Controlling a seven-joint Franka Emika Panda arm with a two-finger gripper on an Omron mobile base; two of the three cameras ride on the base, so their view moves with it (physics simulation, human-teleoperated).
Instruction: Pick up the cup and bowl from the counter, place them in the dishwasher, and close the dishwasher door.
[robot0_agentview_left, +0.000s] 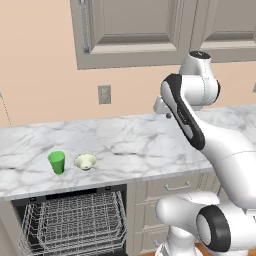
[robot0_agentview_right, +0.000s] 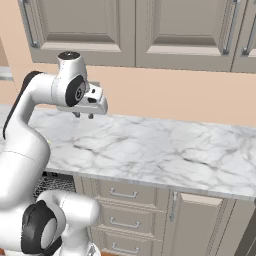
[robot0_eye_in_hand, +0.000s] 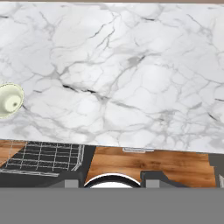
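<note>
cup (robot0_agentview_left: 56, 162) stands upright near the front edge of the counter (robot0_agentview_left: 150, 145), toward its left end, mouth up and long axis vertical, directly over the open dishwasher (robot0_agentview_left: 75, 220) with its wire racks pulled out. just right of it, close by but apart, sits the bowl (robot0_agentview_left: 85, 161), also rim up. well to the right and further back, the gripper (robot0_agentview_right: 83, 115) hangs above bare marble, holding nothing; how far its jaws are parted i cannot tell. judged from here, the coming reach must travel left and toward the front edge, meeting the bowl first, the cup beyond it.
</note>
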